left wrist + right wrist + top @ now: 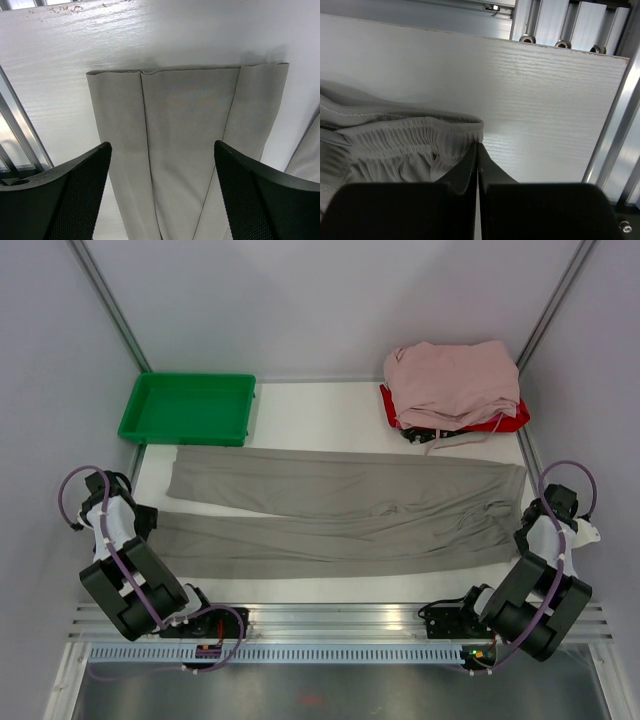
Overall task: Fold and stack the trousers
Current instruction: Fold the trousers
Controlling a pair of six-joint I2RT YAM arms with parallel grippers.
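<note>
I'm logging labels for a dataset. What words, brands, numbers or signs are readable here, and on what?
None can be read.
The trousers, green tray and pink garments show no print.
The coloured spots at the arm bases are too small to tell whether they carry text.

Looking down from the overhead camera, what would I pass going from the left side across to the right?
left arm → green tray → pink garments → right arm. The trousers stretch across nearly the whole width, so they have no single place in the order.
</note>
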